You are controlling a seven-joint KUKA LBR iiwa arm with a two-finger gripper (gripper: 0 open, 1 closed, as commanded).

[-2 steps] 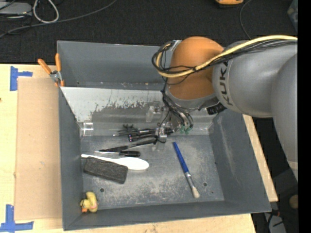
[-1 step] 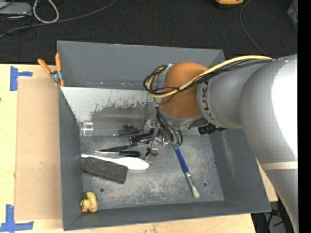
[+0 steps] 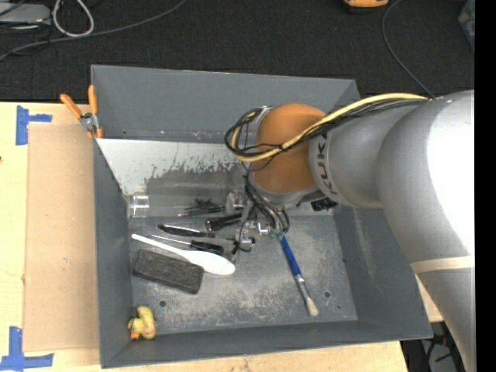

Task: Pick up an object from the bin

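Observation:
My gripper (image 3: pixel 249 229) hangs low in the middle of the bin, beneath the arm's orange cover. It is down among some thin black tools (image 3: pixel 198 227) that lie just to its left. A white plastic spoon (image 3: pixel 190 255) lies below those tools, its bowl close under the gripper's tip. A blue-handled brush (image 3: pixel 294 268) runs from the gripper down to the right, with its pale end toward the bin's front.
A dark grey block (image 3: pixel 168 271) lies left of the spoon's bowl. A clear plastic tube (image 3: pixel 140 205) rests by the left wall and a yellow rubber duck (image 3: pixel 142 323) sits in the front left corner. The arm covers the bin's right side.

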